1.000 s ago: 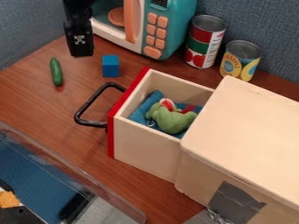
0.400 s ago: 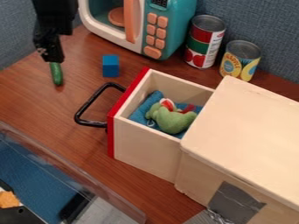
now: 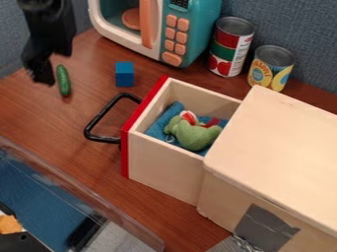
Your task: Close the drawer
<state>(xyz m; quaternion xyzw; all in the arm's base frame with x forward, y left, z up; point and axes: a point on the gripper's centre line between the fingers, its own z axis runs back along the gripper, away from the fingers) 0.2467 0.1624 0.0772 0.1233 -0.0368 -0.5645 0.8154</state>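
At the far left, the black two-finger gripper (image 3: 39, 76) hangs over the reddish-brown wooden table (image 3: 43, 110), near a dark green toy cucumber (image 3: 63, 80). Whether it is open or closed I cannot tell. It is apart from the black metal loop handle (image 3: 101, 115), which juts out towards the left from the drawer's red front. A blue cube (image 3: 124, 74) sits behind the handle, and farther back is a teal toy microwave (image 3: 198, 38).

The pale wooden drawer (image 3: 164, 167) lies in the middle, pulled well out to the left, with a green plush toy (image 3: 194, 135) on blue cloth (image 3: 154, 130) inside. To its right is the pale wooden cabinet (image 3: 276, 142) it slides into; two printed cans (image 3: 230, 47) stand behind.

As for progress, the closing is yet to be done — the drawer stands open, its handle untouched. What is left looks like the whole job: bring the gripper to the red front or handle — then push rightwards until the drawer is fully in.
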